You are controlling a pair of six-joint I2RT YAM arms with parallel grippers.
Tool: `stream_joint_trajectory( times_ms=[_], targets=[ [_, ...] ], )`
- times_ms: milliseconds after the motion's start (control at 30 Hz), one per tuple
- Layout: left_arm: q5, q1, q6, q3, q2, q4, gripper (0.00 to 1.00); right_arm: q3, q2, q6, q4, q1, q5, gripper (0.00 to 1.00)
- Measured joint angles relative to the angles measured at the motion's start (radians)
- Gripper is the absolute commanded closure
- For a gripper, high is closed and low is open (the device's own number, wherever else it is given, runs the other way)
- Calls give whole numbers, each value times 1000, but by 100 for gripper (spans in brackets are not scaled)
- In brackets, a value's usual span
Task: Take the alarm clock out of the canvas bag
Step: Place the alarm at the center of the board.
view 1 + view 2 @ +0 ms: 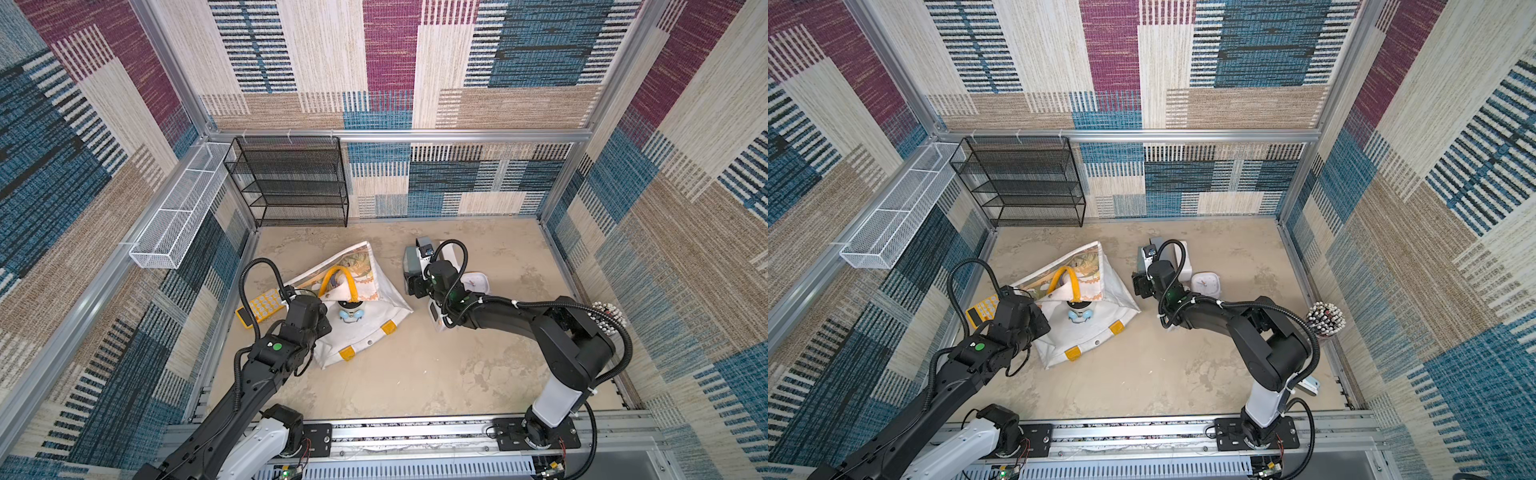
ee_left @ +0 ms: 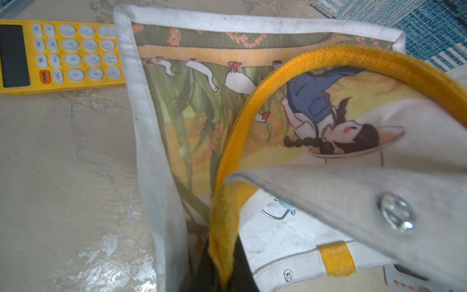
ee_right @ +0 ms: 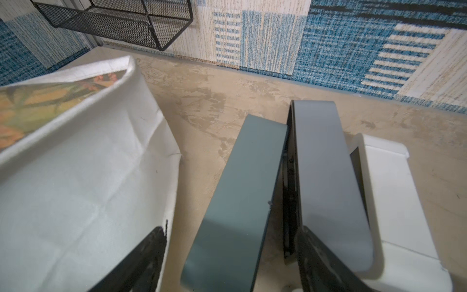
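Left wrist view: left gripper (image 2: 221, 278) is clamped on a handle (image 2: 252, 106) of the bag (image 2: 149, 151). The clock (image 1: 351, 314) sits just inside the bag's mouth, not yet lifted out. The right gripper (image 3: 231, 232), jaws apart, straddles a teal block (image 3: 240, 189) beside the bag.
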Motion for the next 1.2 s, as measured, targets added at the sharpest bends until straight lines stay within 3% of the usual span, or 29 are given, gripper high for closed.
stream_joint_trajectory(
  times_ms=[233, 733, 1200],
  targets=[
    [4, 0, -2, -5, -1, 3, 100, -55, -103, 31, -14, 0, -7, 16],
    [19, 0, -3, -4, -15, 4, 100, -350, -395, 114, 77, 40, -47, 15],
    [44, 1, -3, 32, -16, -2, 100, -459, -492, 53, 158, 276, 67, 18]
  ],
)
